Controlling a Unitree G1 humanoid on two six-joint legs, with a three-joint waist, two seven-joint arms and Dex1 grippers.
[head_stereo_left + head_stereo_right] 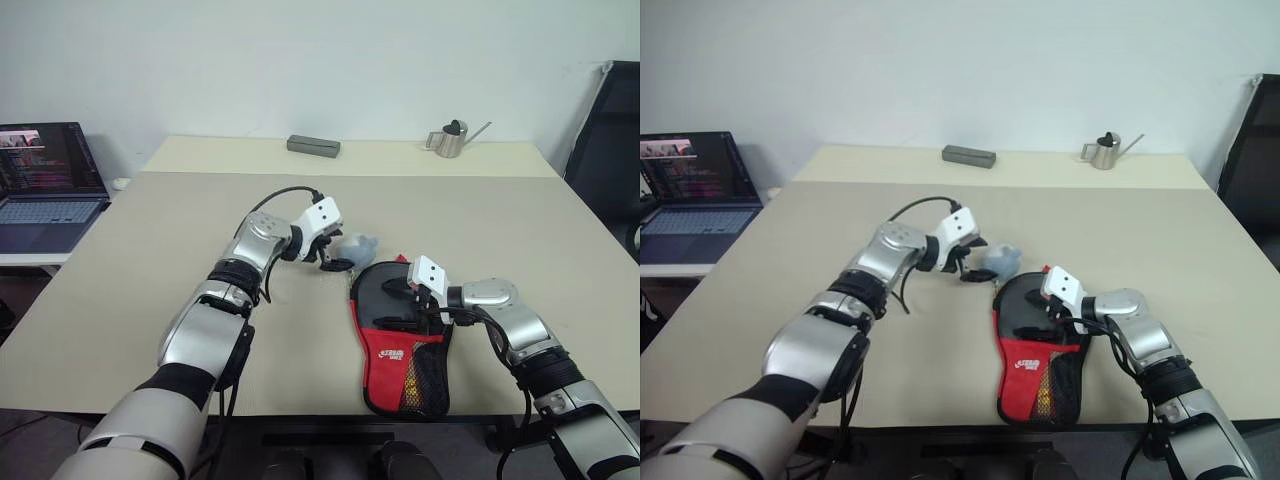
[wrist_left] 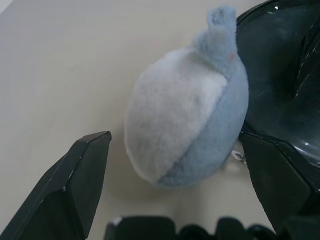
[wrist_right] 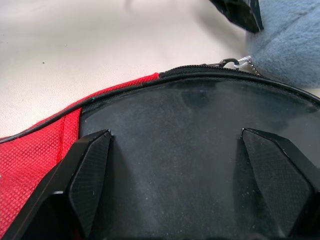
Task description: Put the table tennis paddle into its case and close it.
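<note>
Two hands spread wide: left hand (image 1: 335,256) straddles the plush toy (image 1: 362,245), right hand (image 1: 412,300) over the case (image 1: 400,345); risk grabbing plush, missing zipper pull (image 3: 231,63).

**Camera placement**

Both eye views look forward and down from the head over the bench (image 1: 150,260), sharing the same scene. The left wrist view sits very close to the soft lump (image 2: 185,115). The right wrist view sits close over the case (image 3: 200,150), with the lump at its 2 o'clock.

Black-and-red case (image 1: 400,350), grey-blue plush (image 2: 190,115)
</note>
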